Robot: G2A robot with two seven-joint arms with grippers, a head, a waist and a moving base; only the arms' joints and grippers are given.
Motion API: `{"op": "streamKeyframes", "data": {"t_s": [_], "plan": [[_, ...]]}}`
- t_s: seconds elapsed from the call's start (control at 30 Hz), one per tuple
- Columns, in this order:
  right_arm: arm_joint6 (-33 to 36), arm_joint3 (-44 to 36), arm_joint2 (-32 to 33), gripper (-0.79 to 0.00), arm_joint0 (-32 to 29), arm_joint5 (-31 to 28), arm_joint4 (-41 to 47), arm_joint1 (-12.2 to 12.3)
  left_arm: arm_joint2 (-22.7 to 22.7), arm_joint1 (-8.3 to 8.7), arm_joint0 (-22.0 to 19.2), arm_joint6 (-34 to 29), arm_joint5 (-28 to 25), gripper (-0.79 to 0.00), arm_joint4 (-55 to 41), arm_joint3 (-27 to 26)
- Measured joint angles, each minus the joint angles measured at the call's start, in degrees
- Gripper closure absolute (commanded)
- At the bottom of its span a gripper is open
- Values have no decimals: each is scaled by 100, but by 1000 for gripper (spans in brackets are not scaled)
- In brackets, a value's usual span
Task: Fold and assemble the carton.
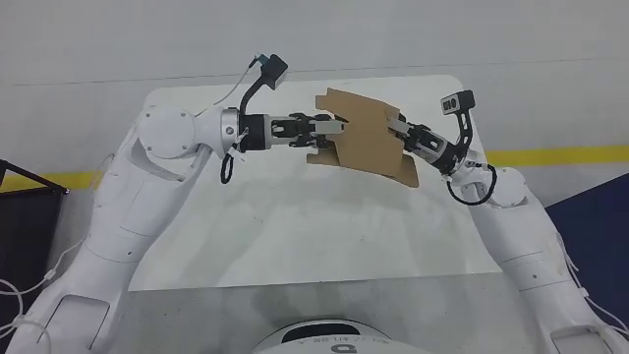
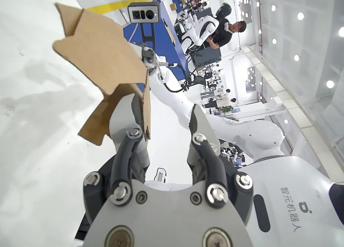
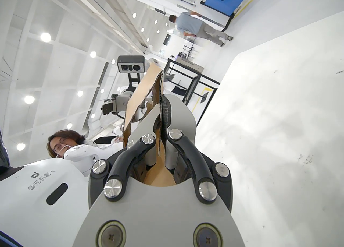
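A flat brown carton point(image 1: 369, 138) hangs in the air over the far part of the white table point(image 1: 295, 236), between my two grippers. My right gripper point(image 1: 400, 132) is shut on the carton's right edge; in the right wrist view the cardboard point(image 3: 139, 97) is pinched between the fingers of that gripper point(image 3: 162, 102). My left gripper point(image 1: 332, 129) is at the carton's left edge. In the left wrist view this gripper point(image 2: 161, 102) stands open, with one finger point(image 2: 122, 116) against a bent flap of the carton point(image 2: 102, 51) and the other finger point(image 2: 200, 124) well apart from it.
The table's far edge lies just beyond the carton, and its bare top point(image 1: 324, 216) spreads out below and in front of the grippers. A yellow floor line point(image 1: 560, 154) runs past the table's right side.
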Motion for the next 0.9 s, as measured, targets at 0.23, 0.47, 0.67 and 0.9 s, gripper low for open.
{"op": "streamKeyframes", "data": {"t_s": [0.23,0.47,0.67,0.9], "plan": [[-133,-26,-12,0,-15,-42,-344,-7,112,9,-65,7,143,-379,432,-104],[-209,-79,24,0,-66,-34,-485,-7,359,-22,-215,-8,252,-323,733,-90],[-217,-121,50,0,-117,-48,-504,-8,436,-25,-259,44,352,-92,971,-81],[-151,-184,70,0,-195,-135,-570,-4,368,-46,-251,320,264,0,790,-41]]}}
